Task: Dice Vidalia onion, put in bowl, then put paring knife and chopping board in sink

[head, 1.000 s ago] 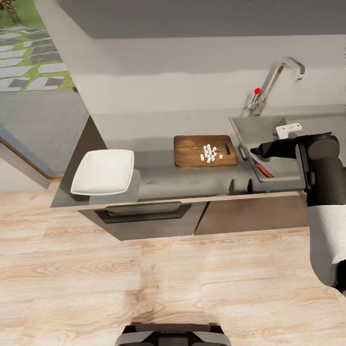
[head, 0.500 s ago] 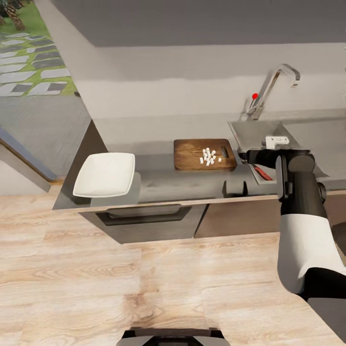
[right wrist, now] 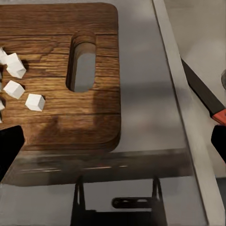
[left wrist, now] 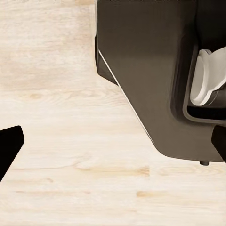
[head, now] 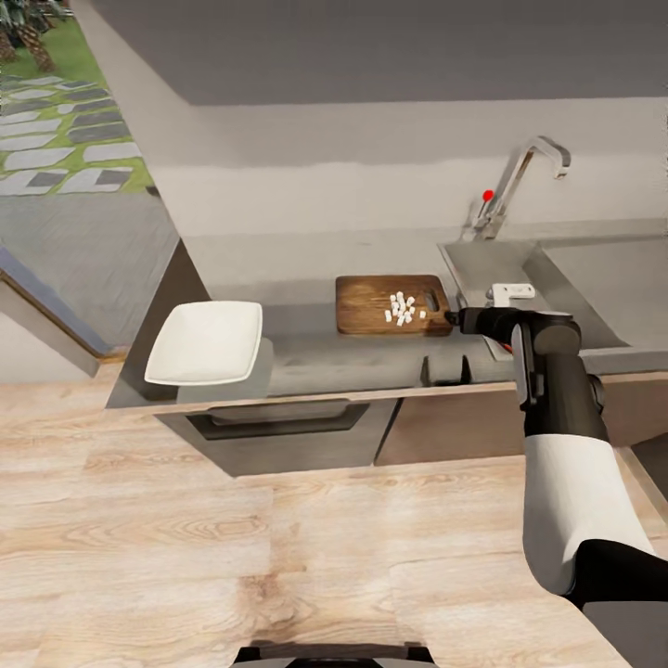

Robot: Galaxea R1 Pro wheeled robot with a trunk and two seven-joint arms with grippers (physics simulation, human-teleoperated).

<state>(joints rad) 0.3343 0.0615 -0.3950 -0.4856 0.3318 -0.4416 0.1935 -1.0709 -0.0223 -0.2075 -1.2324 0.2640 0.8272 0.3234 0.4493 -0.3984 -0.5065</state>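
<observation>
While the right gripper (head: 456, 318) hovers, fingers spread and empty, the brown wooden chopping board (right wrist: 61, 70) lies just ahead, slot end nearest.

Likely a home kitchen, countertop (head: 306, 357), sink (head: 575, 288), tap (head: 520, 181), wood floor (head: 232, 547)

Brown wood-grain chopping board (right wrist: 56, 75), white onion dice (right wrist: 19, 77), white bowl (head: 206, 341), red-handled paring knife (right wrist: 205, 96), grey countertop (head: 306, 357)

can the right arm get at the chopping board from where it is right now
Probably yes. The right gripper hovers just off the board's slot-handle end, fingers spread, with bare countertop between. The diced onion lies farther along the board, not in the way.
</observation>
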